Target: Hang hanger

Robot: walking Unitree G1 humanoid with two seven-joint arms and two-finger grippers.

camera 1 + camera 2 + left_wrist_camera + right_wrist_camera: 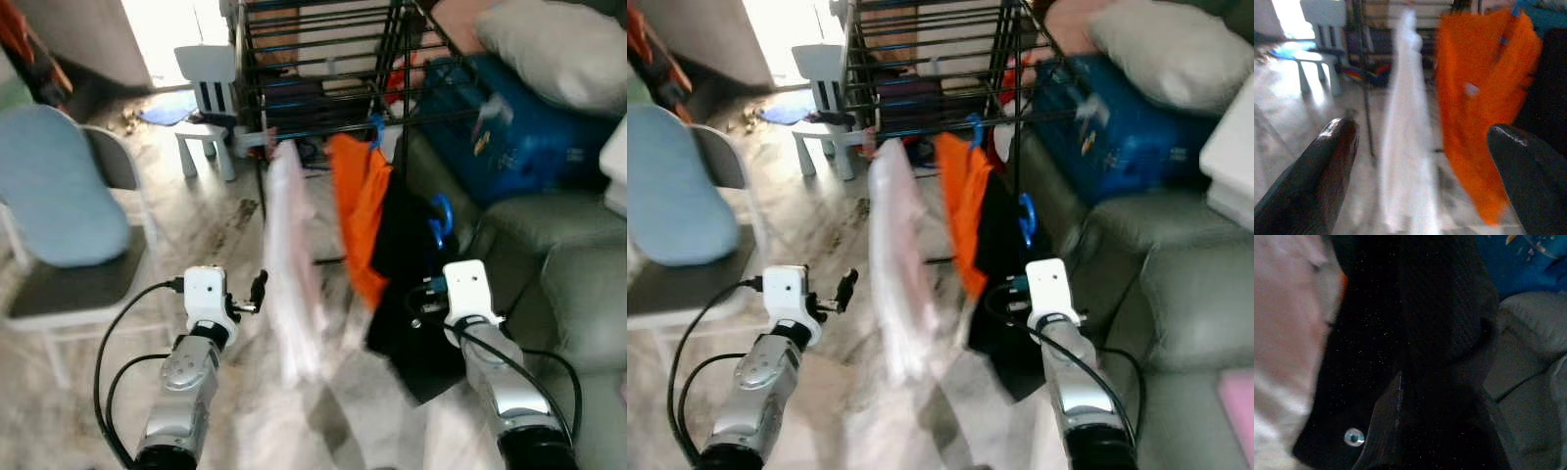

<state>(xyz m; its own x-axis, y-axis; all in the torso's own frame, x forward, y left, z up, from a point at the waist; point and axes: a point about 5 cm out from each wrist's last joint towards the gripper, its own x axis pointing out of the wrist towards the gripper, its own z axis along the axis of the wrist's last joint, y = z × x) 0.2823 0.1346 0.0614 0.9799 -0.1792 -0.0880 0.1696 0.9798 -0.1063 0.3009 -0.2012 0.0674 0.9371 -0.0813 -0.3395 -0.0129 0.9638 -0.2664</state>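
The left tool (pixel 258 290) is wide open and holds nothing, just beside the blurry white garment (pixel 292 284) that hangs long and straight down. The right tool (pixel 431 294) holds the black garment (pixel 411 284). Behind, the orange garment (pixel 358 211) hangs by a blue hanger (pixel 376 127) hooked on the black rack (pixel 323 59).

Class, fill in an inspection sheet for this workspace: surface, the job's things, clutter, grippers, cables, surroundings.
Surface: marbled floor.
Job's things: white garment and orange garment hang from the black drying rack, black garment from the right gripper; blue hanger hooks show.
Clutter: small items on the floor by the doorway.
Grippers: left gripper open, facing the white garment; right gripper holding the black garment.
Cables: black cables loop along both arms.
Surroundings: white child's chair, grey chair, sofa, blue bag.
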